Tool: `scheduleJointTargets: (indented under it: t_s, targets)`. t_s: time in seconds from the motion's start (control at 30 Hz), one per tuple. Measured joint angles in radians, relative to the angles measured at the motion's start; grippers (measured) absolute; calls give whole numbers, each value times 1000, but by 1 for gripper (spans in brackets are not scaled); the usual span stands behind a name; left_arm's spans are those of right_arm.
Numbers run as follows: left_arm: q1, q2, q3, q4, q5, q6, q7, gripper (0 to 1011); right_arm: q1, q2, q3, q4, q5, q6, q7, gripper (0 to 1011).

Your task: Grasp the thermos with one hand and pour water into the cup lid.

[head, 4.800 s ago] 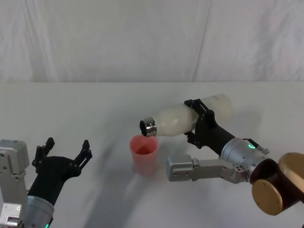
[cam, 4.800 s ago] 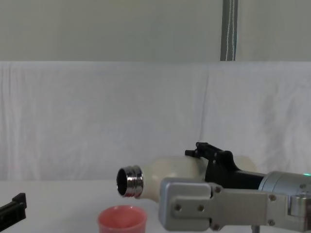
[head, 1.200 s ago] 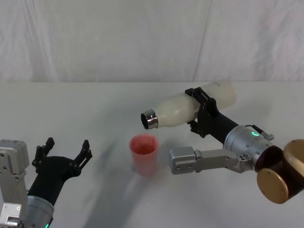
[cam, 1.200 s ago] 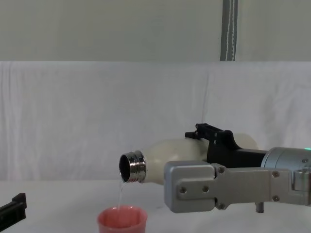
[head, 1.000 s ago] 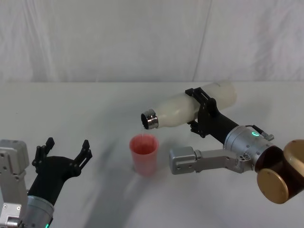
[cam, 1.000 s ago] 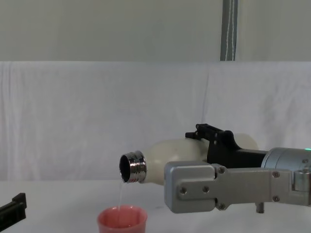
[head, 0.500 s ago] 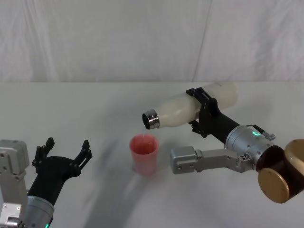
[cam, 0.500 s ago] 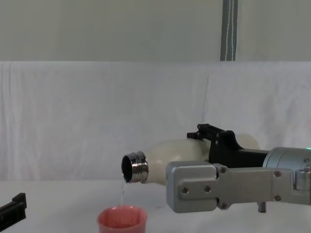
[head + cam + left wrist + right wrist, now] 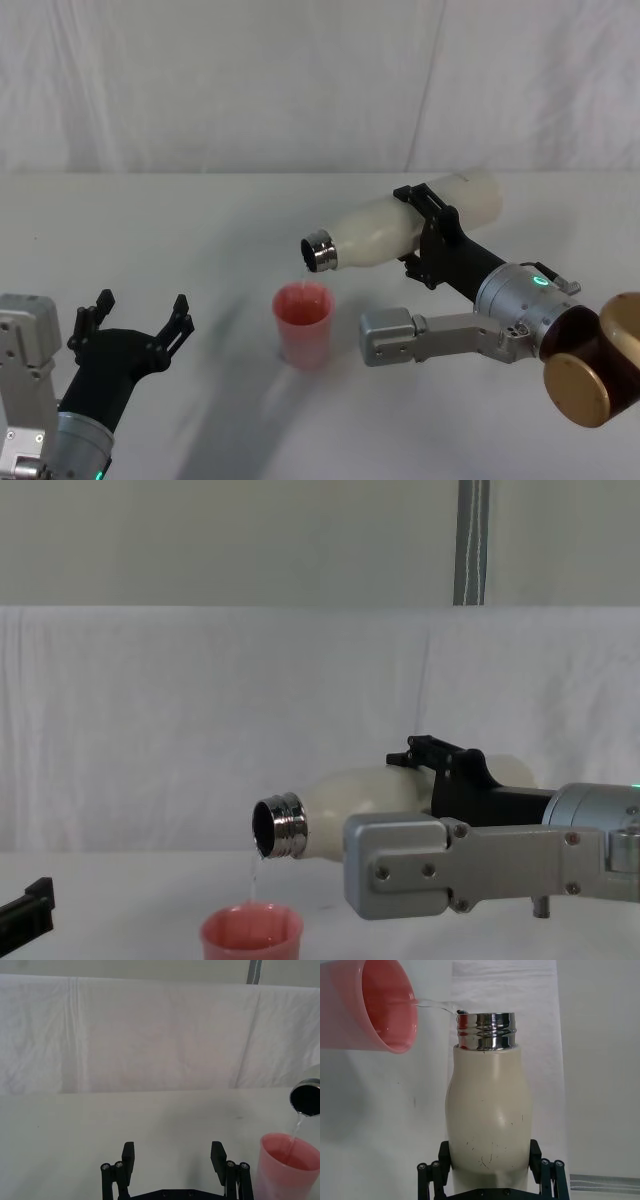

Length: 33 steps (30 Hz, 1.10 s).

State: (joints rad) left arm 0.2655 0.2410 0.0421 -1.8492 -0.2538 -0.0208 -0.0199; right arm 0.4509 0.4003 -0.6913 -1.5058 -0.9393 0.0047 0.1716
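Pouring is under way: the right tool (image 9: 422,237) clamps the thermos (image 9: 405,232), tipped nearly level above the cup lid (image 9: 303,325) on the tabletop (image 9: 200,220), with a thin stream (image 9: 253,878) falling in. Next, I judge, comes righting it before overflow. The left tool (image 9: 135,318) idles, spread wide.

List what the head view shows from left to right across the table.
left gripper, open and parked → cup lid → thermos, tilted with its steel neck over the cup → right gripper, shut on the thermos.
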Motion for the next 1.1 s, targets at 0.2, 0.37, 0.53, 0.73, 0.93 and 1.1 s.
scheduleJointTargets:
  t_s: [0.2,0.37,0.53,0.73,0.93,1.1]
  targets:
    - [0,0,0,0,0,0,0,1001,0,1,0,0,0,1,0,950]
    - [0,0,0,0,0,0,0,1001,-1,0,0,0,-1,2,0,950]
    - [0,0,0,0,0,0,0,1001,-2,-1,1,0,-1,2,0,950]
    - [0,0,0,0,0,0,0,1001,-1,-2,1,3,0,0,-1,950]
    - [0,0,0,0,0,0,0,1001,-3,-3,2,3,6,-1,-1,950]
    - [0,0,0,0,0,0,0,1001,-8,-7,7,6,20,-7,-2,950]
